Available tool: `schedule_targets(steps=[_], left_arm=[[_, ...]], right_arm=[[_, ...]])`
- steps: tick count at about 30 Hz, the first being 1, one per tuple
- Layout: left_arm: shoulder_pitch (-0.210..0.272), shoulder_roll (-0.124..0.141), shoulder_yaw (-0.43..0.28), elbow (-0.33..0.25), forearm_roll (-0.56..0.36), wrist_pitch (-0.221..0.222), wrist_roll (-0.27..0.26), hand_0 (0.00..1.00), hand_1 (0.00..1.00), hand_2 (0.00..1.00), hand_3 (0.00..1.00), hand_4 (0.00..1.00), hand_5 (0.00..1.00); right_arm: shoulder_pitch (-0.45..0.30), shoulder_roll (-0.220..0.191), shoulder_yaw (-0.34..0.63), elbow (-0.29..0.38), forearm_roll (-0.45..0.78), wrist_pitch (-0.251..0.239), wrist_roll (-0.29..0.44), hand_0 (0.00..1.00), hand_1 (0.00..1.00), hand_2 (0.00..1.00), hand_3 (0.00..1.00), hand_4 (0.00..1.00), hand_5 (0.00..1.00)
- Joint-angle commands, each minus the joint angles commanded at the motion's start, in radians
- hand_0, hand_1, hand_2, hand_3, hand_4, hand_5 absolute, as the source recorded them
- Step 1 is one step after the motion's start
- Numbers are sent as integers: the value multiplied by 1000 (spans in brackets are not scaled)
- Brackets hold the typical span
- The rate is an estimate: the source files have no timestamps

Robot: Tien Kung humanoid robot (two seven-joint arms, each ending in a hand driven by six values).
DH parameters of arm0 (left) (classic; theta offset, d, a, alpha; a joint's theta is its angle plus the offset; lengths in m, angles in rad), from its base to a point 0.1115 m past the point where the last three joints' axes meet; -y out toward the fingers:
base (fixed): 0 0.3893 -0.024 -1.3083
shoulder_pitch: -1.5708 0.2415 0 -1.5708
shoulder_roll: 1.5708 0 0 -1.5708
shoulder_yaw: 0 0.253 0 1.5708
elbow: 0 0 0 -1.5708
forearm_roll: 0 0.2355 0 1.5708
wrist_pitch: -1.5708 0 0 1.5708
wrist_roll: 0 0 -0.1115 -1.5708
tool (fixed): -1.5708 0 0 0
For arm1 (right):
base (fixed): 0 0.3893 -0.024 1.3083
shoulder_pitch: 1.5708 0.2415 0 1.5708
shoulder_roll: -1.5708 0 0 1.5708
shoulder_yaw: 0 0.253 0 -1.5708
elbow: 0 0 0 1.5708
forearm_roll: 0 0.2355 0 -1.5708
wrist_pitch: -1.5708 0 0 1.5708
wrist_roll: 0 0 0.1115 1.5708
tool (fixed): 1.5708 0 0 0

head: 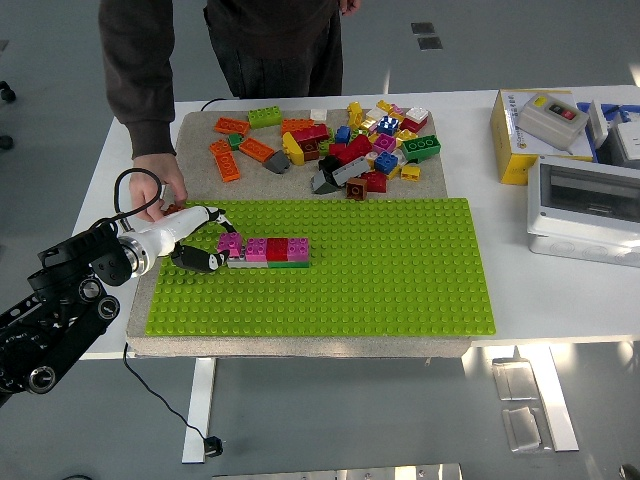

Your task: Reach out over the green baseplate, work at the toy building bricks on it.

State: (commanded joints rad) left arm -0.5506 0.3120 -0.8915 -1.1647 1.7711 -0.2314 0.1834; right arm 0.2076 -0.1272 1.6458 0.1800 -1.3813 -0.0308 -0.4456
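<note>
Bricks (268, 251) are lining up on the baseplate (380, 270) as the left robot hand (205, 243) is pinching a magenta brick (230, 241), needing square, studs-aligned pressing onto the grey end of the row.
</note>
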Motion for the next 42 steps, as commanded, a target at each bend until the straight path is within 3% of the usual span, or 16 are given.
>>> schedule_targets(steps=[13,42], left_arm=[[13,-29,7,19,-2,27,-23,929,958,983,569,502,184],[13,-34,11,54,0,58,-58,925,957,978,585,520,204]], right_arm=[[0,2,-7,0,2,-1,1,652,555,585,741,583,998],[-1,4,-10,0,2,0,0,652,561,586,742,581,998]])
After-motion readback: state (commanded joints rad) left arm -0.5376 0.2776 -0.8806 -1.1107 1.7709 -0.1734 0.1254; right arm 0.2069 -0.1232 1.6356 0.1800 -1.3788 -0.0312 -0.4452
